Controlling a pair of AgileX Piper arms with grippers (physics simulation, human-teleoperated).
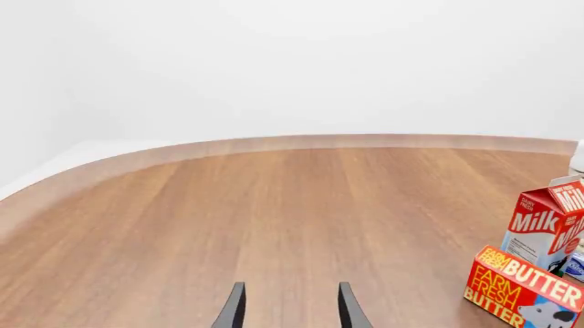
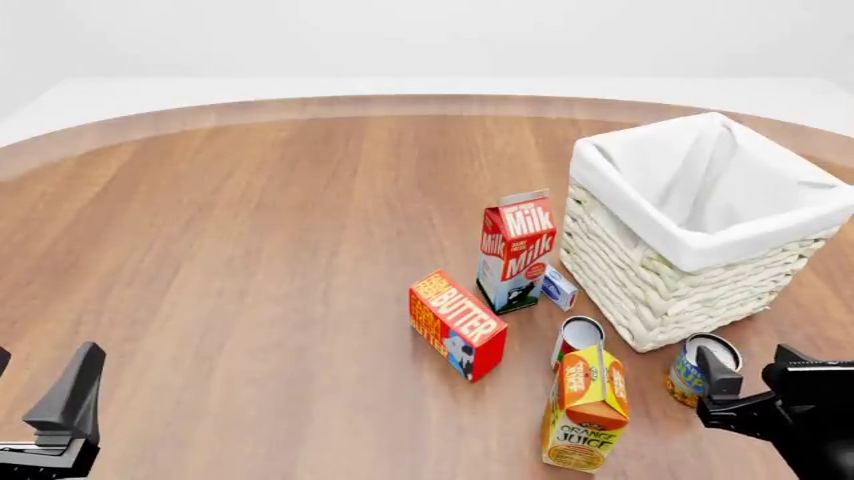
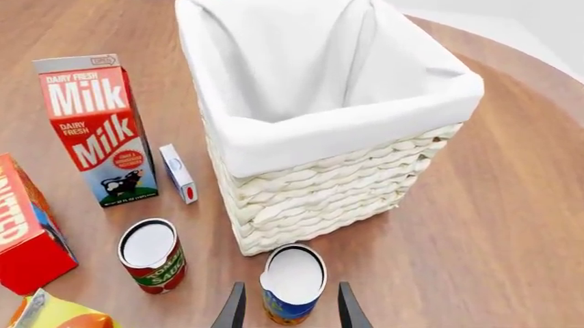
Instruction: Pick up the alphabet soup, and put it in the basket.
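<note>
Hovering low at the near right corner of the desk (image 2: 267, 250), your right gripper (image 3: 287, 311) has its fingers spread, and the soup can (image 3: 292, 283) stands upright between them. You can see from the right wrist view that neither finger visibly presses the can's sides, so nothing is grasped. In the front view the can (image 2: 694, 368) sits just beside the near corner of the basket (image 2: 667, 290), whether touching it or not you cannot tell, and your gripper (image 2: 747, 395) partly covers it.

The basket stands toward the right edge of the desk, with its white cloth lining (image 3: 319, 130) folded over the rim.

Left of the soup can stands a second can with a red and green label (image 3: 152, 256), also upright and near the basket wall. Behind it you have a milk carton (image 2: 515, 250) upright, with a small white box (image 2: 558, 288) just beside it on the basket side. A butter box (image 2: 458, 325) lies left of the cans, and an orange juice carton (image 2: 587, 408) stands at the near edge.

Your left gripper (image 1: 287, 311) hangs over bare wood at the near left corner, fingers parted and holding nothing.
</note>
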